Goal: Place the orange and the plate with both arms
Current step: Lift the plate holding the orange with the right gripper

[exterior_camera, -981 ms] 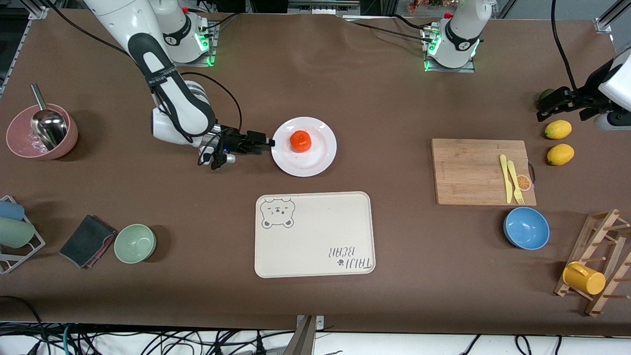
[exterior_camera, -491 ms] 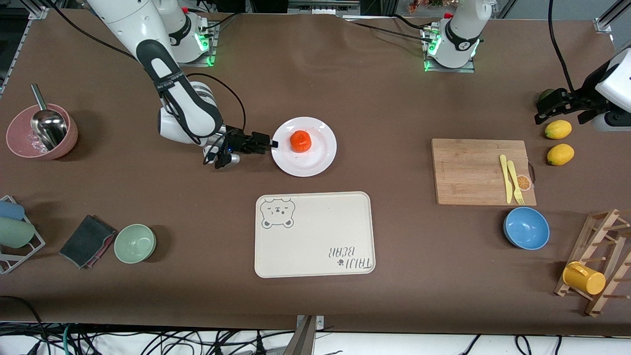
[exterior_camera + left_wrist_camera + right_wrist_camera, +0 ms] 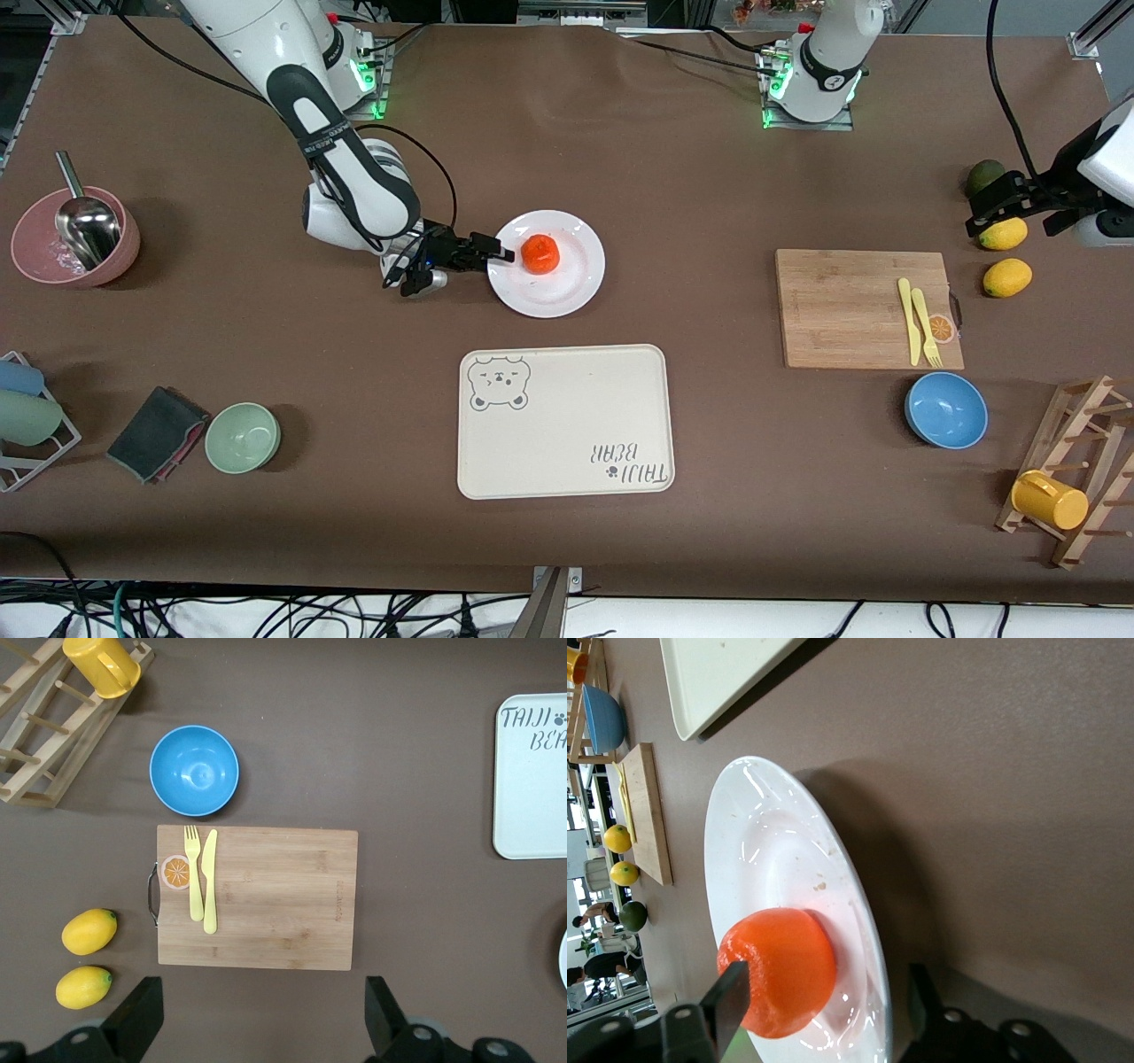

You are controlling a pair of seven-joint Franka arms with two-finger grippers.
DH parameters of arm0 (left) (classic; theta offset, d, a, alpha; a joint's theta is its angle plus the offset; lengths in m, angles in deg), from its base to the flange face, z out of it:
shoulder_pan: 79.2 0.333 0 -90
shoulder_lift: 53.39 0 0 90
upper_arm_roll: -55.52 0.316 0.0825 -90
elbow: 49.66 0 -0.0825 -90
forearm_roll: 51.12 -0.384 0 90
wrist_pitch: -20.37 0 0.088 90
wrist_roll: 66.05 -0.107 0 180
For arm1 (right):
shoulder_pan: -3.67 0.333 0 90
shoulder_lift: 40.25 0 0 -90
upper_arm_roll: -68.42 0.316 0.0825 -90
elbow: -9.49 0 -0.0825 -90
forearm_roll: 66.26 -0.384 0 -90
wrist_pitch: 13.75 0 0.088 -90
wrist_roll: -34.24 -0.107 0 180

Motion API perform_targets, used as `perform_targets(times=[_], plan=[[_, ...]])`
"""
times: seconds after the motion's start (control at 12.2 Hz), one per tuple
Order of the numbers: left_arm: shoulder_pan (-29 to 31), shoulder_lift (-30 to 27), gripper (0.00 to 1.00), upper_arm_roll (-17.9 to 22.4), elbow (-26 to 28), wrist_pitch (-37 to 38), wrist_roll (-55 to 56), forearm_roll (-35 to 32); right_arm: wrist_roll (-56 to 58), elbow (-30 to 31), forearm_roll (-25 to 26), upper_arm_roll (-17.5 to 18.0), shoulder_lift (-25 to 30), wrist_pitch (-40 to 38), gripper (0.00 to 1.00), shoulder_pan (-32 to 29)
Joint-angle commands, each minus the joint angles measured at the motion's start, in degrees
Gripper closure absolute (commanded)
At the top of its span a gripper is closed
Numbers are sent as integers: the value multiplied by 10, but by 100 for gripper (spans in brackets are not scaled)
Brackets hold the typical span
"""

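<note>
Front view: the right gripper (image 3: 501, 255) lies low at the plate (image 3: 567, 288), at its rim toward the right arm's end of the table. Its fingers are parted around that rim and clamp nothing. The orange (image 3: 539, 253) sits on the plate just ahead of the fingertips, not touching them. Bare brown table (image 3: 620, 168) surrounds the plate; the cream tray (image 3: 563, 422) lies nearer the camera, with a clear strip of table between the two. The left gripper (image 3: 1005, 208) hangs over the lemons (image 3: 1005, 277) near the table edge at the left arm's end, jaws wide and holding nothing.

Left wrist view: the left gripper's two fingers (image 3: 137, 1017) stand far apart above the cutting board (image 3: 266, 896) edge, with the lemons (image 3: 89, 932) just beside one finger.

Right wrist view: one finger (image 3: 731, 994) stands above the plate (image 3: 771, 842) beside the orange (image 3: 780, 970), the other (image 3: 921, 992) below the rim, with gaps showing.
</note>
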Motion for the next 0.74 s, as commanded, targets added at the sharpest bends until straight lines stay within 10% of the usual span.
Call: perform_targets(times=[0.0, 0.65], plan=[[1, 9, 0, -1, -18, 1, -10, 4, 15, -13, -14, 3, -14, 10, 31, 0], [3, 17, 0, -1, -26, -38, -9, 4, 61, -13, -39, 3, -29, 10, 66, 0]])
